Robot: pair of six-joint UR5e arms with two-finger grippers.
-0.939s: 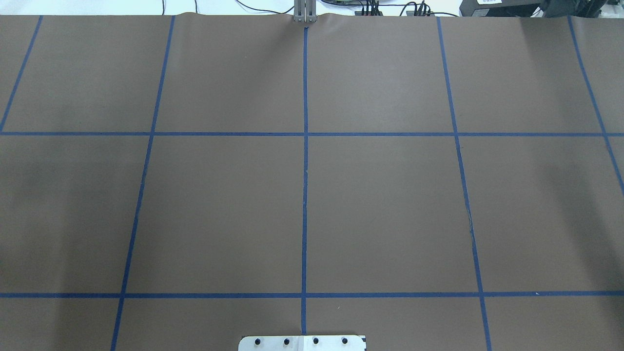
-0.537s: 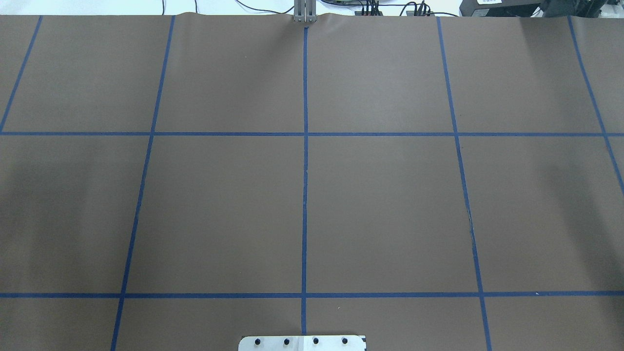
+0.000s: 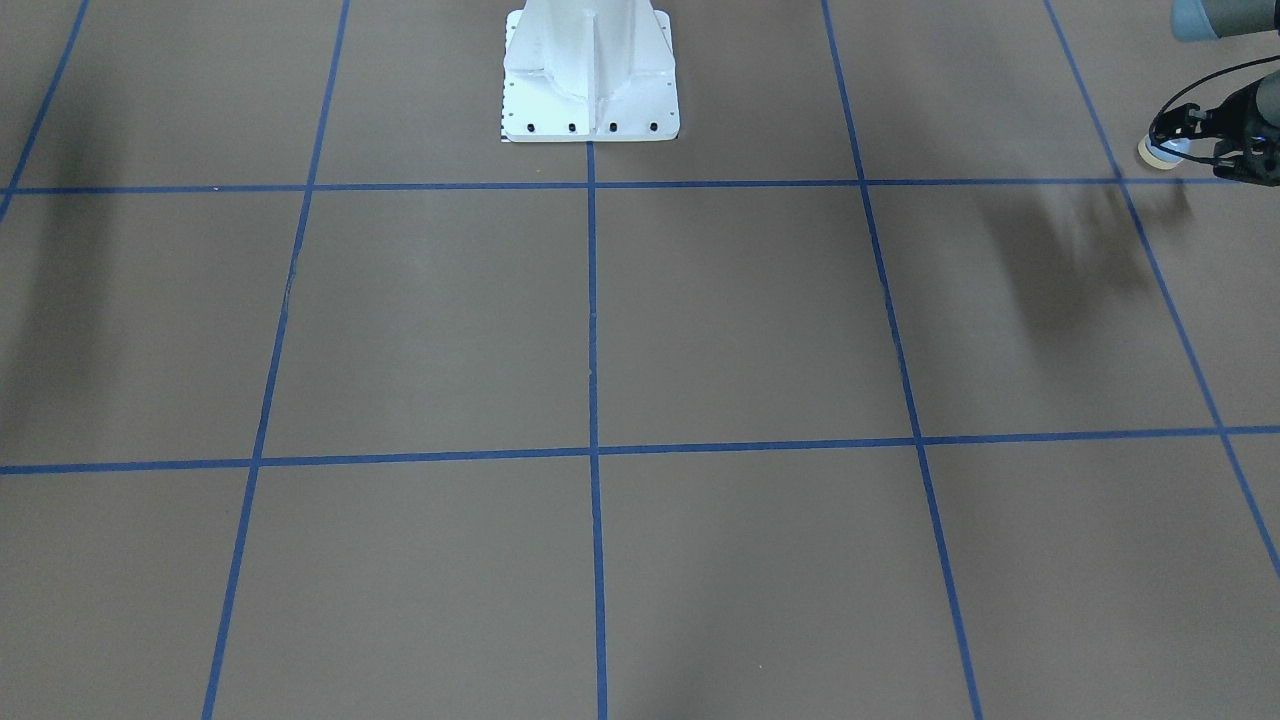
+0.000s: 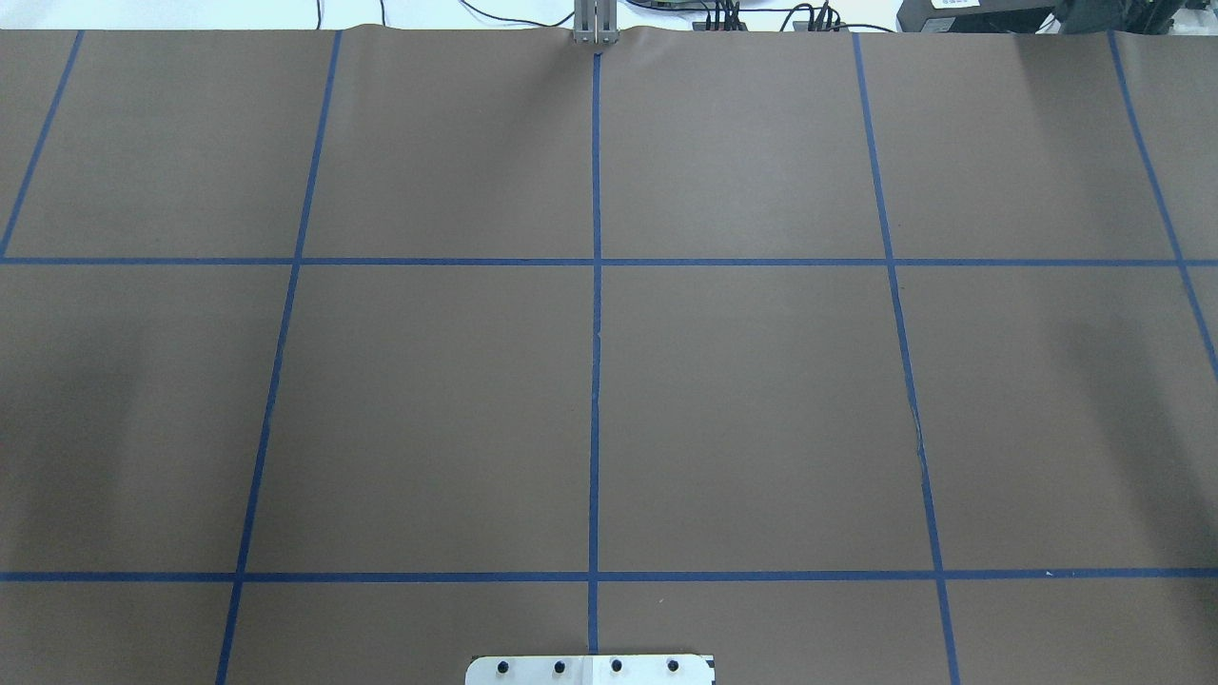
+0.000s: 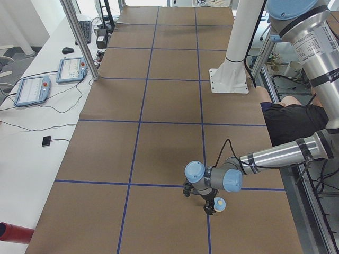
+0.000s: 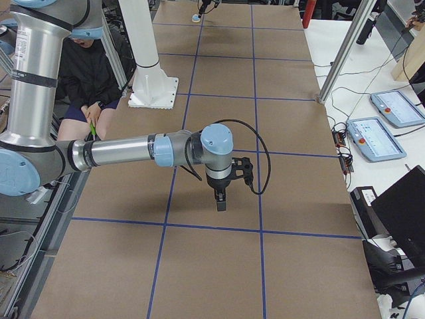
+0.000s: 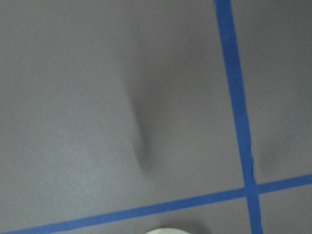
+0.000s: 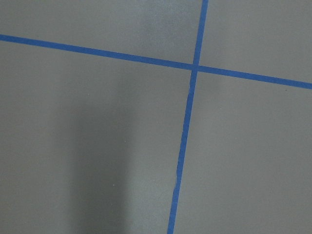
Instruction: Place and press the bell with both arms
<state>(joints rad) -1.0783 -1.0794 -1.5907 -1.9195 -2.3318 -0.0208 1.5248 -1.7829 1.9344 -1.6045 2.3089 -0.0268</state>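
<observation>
The left gripper (image 3: 1195,140) reaches in low at the far left end of the table (image 4: 761,409), its black fingers open beside the bell (image 3: 1160,152), which sits on the table with its cream base ring turned outward and its light-blue dome toward the gripper's body. From the camera at the table's left end, the bell (image 5: 219,203) sits at the gripper's (image 5: 211,203) tip, just past a crossing of the blue tape lines (image 5: 204,186) and on the robot's half of the table. In the left wrist view only a cream sliver of the bell (image 7: 165,230) shows at the bottom edge, below a tape crossing. The right arm (image 6: 126,151) stretches out level over the right half of the table, with the right gripper (image 6: 220,201) pointing straight down above the brown paper, close to a tape line; whether its fingers are parted or closed I cannot tell. The white pedestal (image 3: 590,70) stands at the middle of the robot side. A seated person in a black shirt (image 6: 86,66) is behind the table edge, and two teach pendants (image 5: 71,69) lie on the white bench at the far side
</observation>
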